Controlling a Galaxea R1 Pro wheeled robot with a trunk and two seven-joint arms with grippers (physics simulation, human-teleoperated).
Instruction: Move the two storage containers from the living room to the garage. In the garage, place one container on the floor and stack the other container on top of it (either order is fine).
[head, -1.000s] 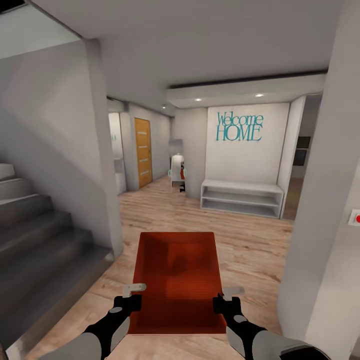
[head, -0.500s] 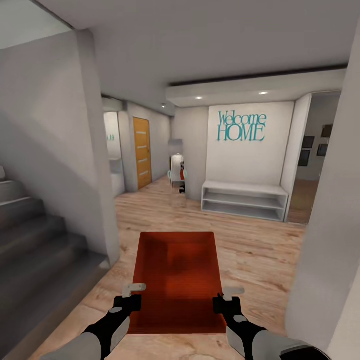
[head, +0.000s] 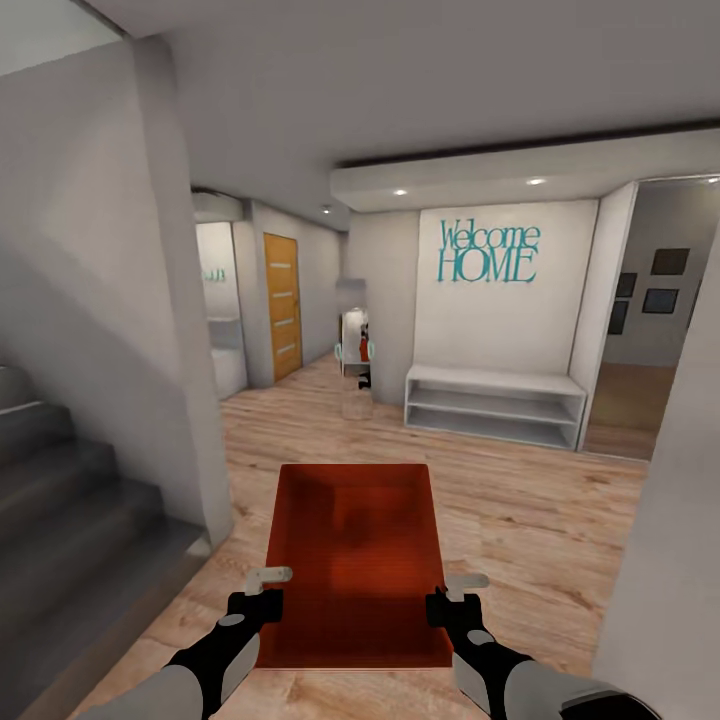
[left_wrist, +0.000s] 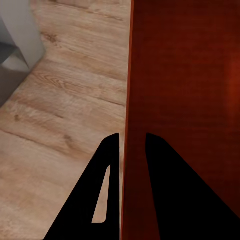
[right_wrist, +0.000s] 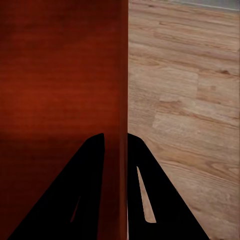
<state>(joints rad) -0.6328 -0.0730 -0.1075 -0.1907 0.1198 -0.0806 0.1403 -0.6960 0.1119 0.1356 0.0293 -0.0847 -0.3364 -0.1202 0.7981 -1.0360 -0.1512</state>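
Item: one storage container (head: 355, 560), red-orange, rectangular, open-topped, carried level in front of the robot above a light wood-plank floor (head: 520, 520). Contents: nothing visible inside; the smooth interior shows only soft shading.

Hidden or cut off: the container's underside and outer walls are hard to make out from the head view. The forearms run off the lower edge of that view. A staircase (head: 70, 510) at the left is cropped, and a white wall (head: 665, 560) at the right blocks whatever lies behind it. Small objects in the far passage are too small to identify.

Left gripper (head: 268, 590): pinching the container's left long wall near its middle. The left wrist view shows the two dark fingers (left_wrist: 165, 190) straddling the thin rim, one inside and one outside, with floor planks beyond.

Right gripper (head: 450, 597): pinching the right long wall likewise. The right wrist view shows its fingers (right_wrist: 90, 190) either side of the rim.

Surroundings, head view: a white low shelf bench (head: 495, 403) under teal "Welcome HOME" lettering (head: 488, 252), a wooden door (head: 283, 305) at the left of the hall, framed pictures (head: 655, 285) through an opening at the right.
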